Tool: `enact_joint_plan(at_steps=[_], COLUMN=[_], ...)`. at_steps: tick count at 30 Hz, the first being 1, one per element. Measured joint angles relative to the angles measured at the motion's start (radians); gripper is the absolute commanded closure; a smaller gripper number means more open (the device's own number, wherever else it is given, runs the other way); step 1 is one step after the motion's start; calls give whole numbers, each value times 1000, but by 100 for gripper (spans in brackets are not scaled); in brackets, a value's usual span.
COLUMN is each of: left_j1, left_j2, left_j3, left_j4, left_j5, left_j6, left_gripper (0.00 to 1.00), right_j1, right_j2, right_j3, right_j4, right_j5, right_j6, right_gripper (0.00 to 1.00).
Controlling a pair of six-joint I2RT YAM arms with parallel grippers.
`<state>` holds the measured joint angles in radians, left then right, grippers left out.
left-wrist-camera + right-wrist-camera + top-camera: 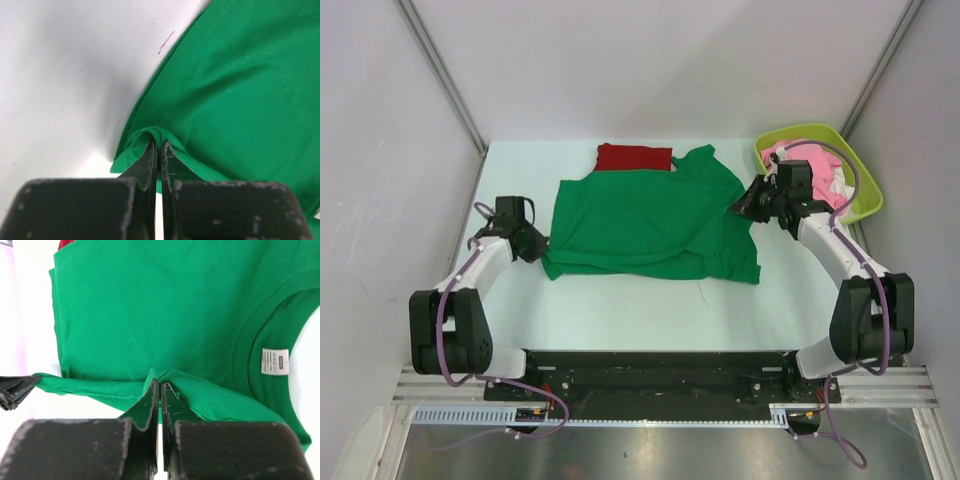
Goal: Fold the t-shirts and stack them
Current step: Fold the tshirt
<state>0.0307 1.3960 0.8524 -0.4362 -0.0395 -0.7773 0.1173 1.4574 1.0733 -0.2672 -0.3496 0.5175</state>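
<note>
Left end effector (157, 147) is pinched shut on a small ridge of cloth at the left edge of the green t-shirt (640, 225), near its corner. The shirt lies spread and rumpled mid-surface (620, 310). It looks like thin, soft cotton: light, no stiffness, and it will likely sag from any grip. Best to take doubled fabric at hem or shoulder and lift both sides together. Red t-shirt (633, 157) sits folded at the far edge, touching the green one. Right end effector (160, 386) is clamped on green cloth beside the collar. Basket (868, 205) with pink garment (782, 152) is far right, not involved.

Lime basket (866, 204); pink garment (781, 152) inside
</note>
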Motion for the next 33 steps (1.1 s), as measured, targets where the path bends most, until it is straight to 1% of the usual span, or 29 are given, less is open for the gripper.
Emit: enact_joint_plan(at_steps=[7,18,25,33], left_j1=[6,7,7,7], left_j2=[34,116,136,136], left_j3=[50,108,140,143], left_j4=[-3,-7,-6,-6], left_j5=[0,3,22,43], left_j6=[0,3,19,19], left_gripper=[100,100,100,100], right_j1=[13,42,35,6], right_j2=[121,255,260,224], right_j3=[96,246,257,259], right_j4=[3,-10,-23,-90], right_j5=[-16,-18,-8,20], right_j6=[-24,-48,-56,-84], right_gripper=[100,100,100,100])
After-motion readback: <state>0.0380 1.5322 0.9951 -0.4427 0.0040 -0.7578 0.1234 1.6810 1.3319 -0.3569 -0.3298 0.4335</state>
